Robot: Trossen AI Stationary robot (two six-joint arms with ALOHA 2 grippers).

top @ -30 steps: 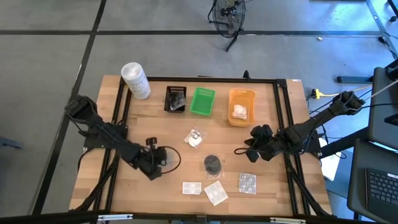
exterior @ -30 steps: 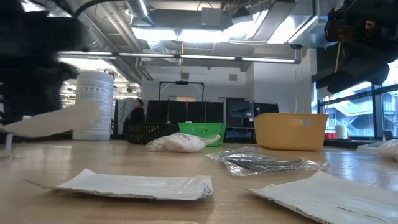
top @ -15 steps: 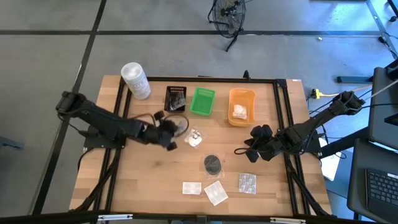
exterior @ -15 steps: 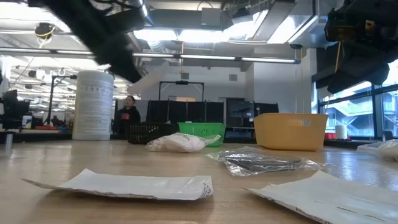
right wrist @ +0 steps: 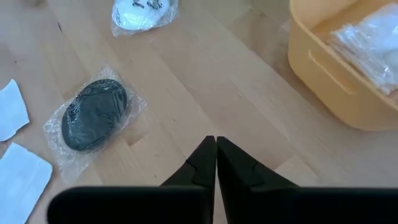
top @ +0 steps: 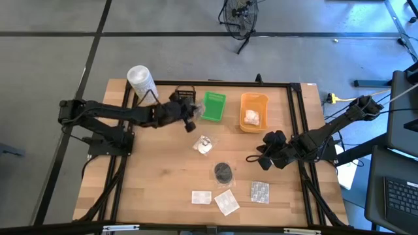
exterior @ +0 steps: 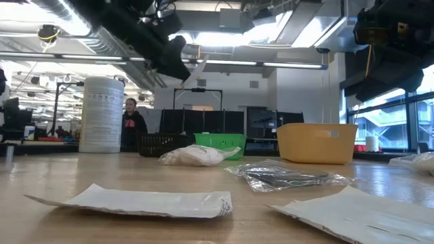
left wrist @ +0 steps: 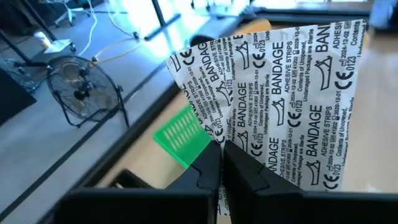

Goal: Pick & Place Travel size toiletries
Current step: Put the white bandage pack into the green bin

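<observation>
My left gripper [top: 189, 119] hangs above the table at the far side, between the black tray [top: 185, 98] and the green tray [top: 212, 106]. It is shut on a flat white sachet [left wrist: 280, 93] printed "adhesive bandage". My right gripper [top: 261, 160] waits shut above the table's right part, touching nothing. On the wood lie a wrapped black round pad [top: 223, 172], a white clear-wrapped bundle [top: 205, 144], two white sachets [top: 201, 196] [top: 226, 202] and a printed sachet [top: 259, 191]. My left gripper pinches the sachet between its two fingers at one corner [left wrist: 229, 138]. The fingers reach out toward the table's right, slanting a little down. The sachet fans out ahead of the fingertips, lifted clear of the table and the trays.
A tall white tub [top: 142, 83] stands at the far left corner. The orange tray [top: 253, 111] holds a white bundle [top: 252, 118]. A black frame [top: 297, 88] runs around the table's edges. A person [exterior: 130, 125] stands in the room beyond the table.
My left gripper has swung from the table's near left toward the far edge and risen, carrying the sachet to the black and green trays. Its wrist has turned from pointing down to nearly level. It has stayed shut on the sachet.
</observation>
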